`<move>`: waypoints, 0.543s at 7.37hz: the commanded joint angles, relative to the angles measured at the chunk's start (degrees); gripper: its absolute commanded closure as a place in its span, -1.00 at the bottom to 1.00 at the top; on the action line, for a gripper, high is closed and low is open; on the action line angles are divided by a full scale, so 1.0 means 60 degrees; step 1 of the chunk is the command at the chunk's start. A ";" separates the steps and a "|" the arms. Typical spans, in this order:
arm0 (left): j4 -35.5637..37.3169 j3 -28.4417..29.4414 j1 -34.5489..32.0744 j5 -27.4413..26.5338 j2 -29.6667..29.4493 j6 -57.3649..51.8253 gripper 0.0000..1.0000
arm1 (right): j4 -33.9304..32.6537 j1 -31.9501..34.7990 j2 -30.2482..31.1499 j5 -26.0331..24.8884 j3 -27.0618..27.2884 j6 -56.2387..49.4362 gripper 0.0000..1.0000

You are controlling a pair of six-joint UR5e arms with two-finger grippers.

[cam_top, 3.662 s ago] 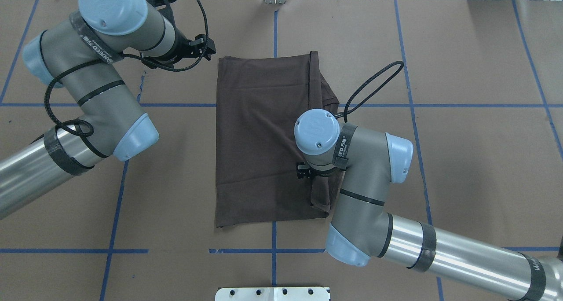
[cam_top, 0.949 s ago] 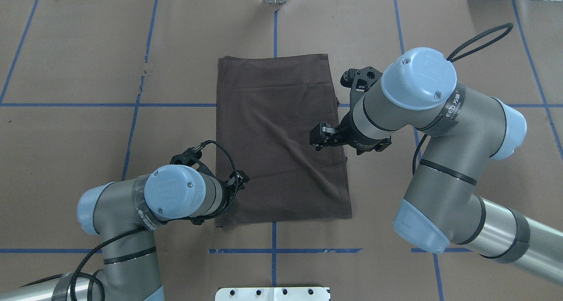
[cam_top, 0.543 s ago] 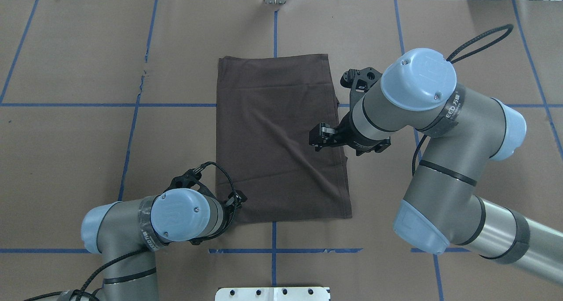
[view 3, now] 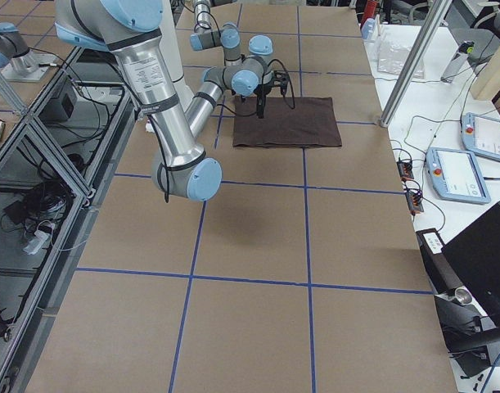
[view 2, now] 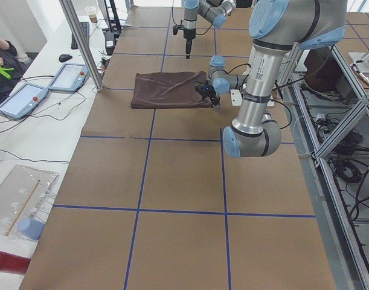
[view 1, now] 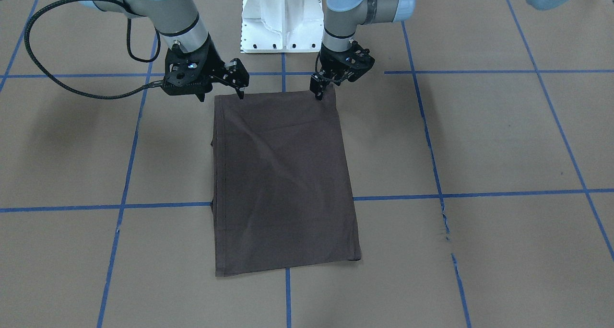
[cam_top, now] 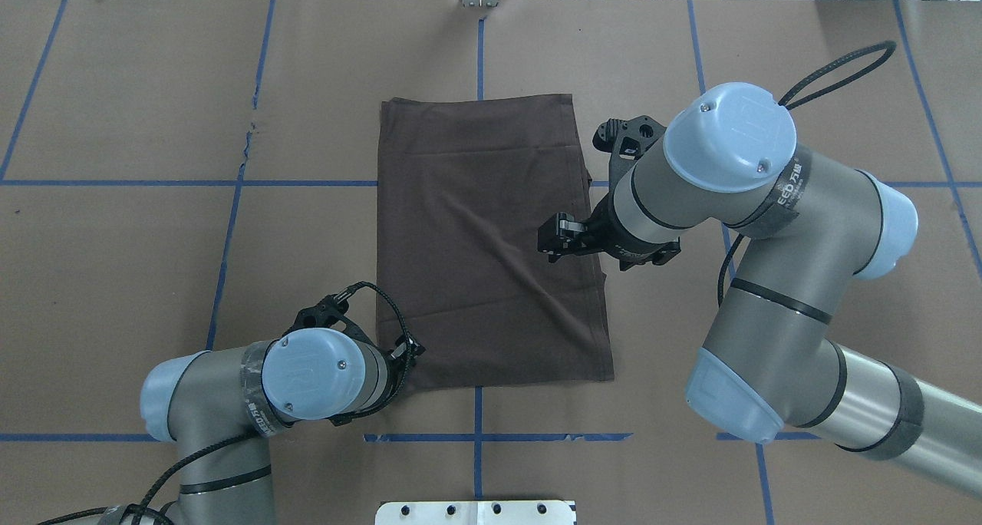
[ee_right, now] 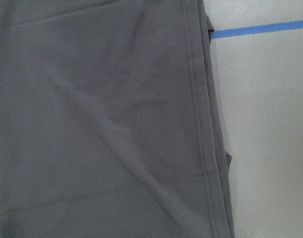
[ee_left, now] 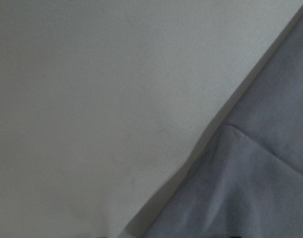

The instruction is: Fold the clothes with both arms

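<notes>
Folded T-shirt (cam_top: 491, 241) lying flat at the centre of the surface (cam_top: 115, 279)
The dark brown T-shirt forms a tall rectangle with a few shallow creases on the brown surface. The left gripper (view 1: 318, 93) sits low at the T-shirt's corner nearest the robot on its left side, tips at the cloth. The right gripper (cam_top: 549, 247) hangs over the right-hand edge, about halfway along. Both grippers are wide open

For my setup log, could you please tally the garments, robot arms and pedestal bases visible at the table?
T-shirt: 1
Robot arms: 2 (left arm, right arm)
White pedestal base: 1
Total: 4
</notes>
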State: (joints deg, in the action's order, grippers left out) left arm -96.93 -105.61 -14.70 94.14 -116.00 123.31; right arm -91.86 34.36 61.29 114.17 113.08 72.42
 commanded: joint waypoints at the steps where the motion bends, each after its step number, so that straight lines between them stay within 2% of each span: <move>1: 0.0026 0.0009 -0.0010 -0.0088 -0.0003 0.0000 -0.43 | 0.0002 0.0001 -0.0020 -0.0001 0.0005 0.0000 -1.00; 4: 0.0026 -0.0006 0.0004 -0.0074 -0.0003 0.0000 0.17 | 0.0002 0.0015 -0.0006 -0.0001 0.0005 0.0000 -1.00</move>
State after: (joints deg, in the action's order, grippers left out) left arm -96.77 -105.61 -14.76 93.64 -116.01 123.31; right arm -91.88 34.43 61.19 114.17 113.11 72.42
